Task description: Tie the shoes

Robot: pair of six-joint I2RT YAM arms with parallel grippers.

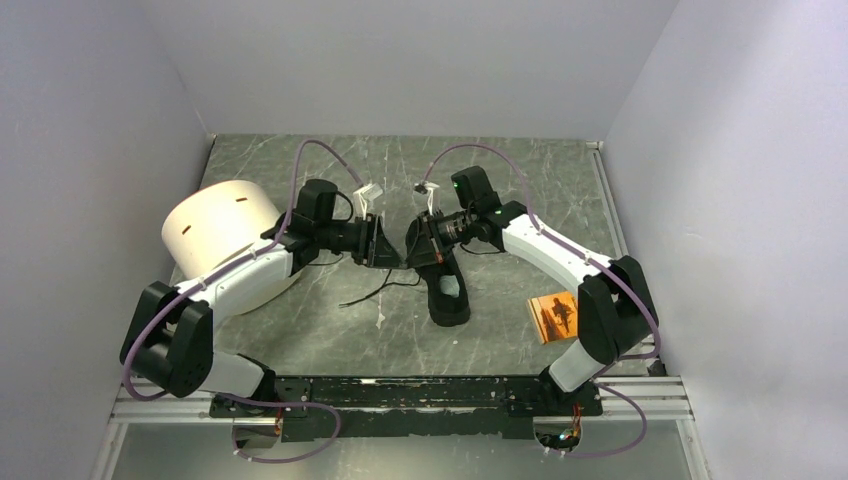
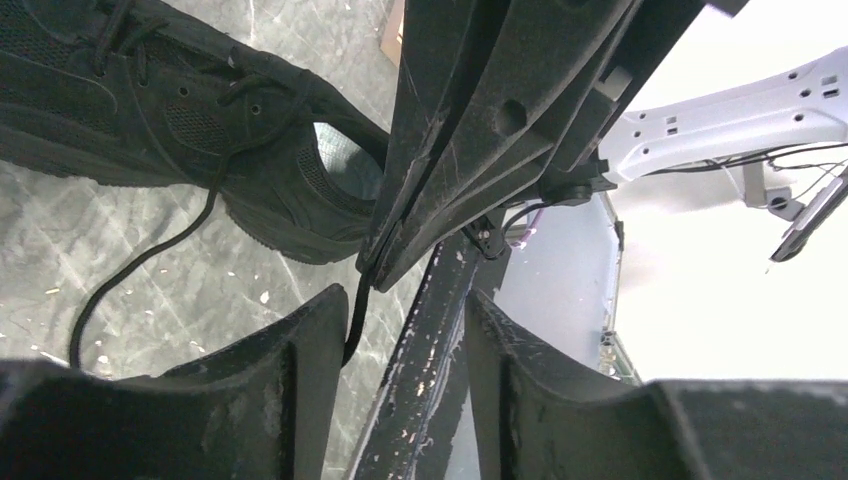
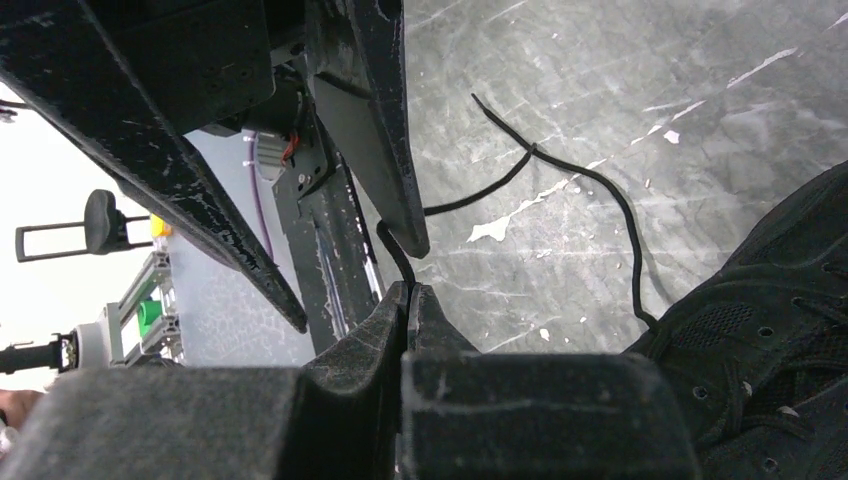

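We find the shoe (image 1: 447, 285) lying on the counter (image 1: 520, 180) between the two arms, heel toward the bases and toe pointing away, so each arm can reach one side of the lacing. It is not yet tied: a loose lace (image 3: 590, 180) trails off the shoe and across the counter on the left arm's side.

The right end effector (image 3: 407, 295) has its fingers pressed together on that lace, just off the toe. A long length of lace runs out past the tips and down to the counter. We judge it is held up off the counter like this to offer a free length that the other arm can get at, which a lace lying flat would not give.

The left end effector (image 2: 405, 300) faces it tip to tip. Its fingers (image 2: 290, 370) are spread and straddle the right one's tips, with the lace hanging in the gap close to one inner face. We cannot tell whether it touches, and nothing is pinched there.

This looks to us like a handover, or the start of a loop or crossing, early in the task. The gap is tight, so closing off line could catch the other fingers instead of the lace.

The booklet (image 1: 555, 315) and white drum (image 1: 220, 230) sit well apart from the work
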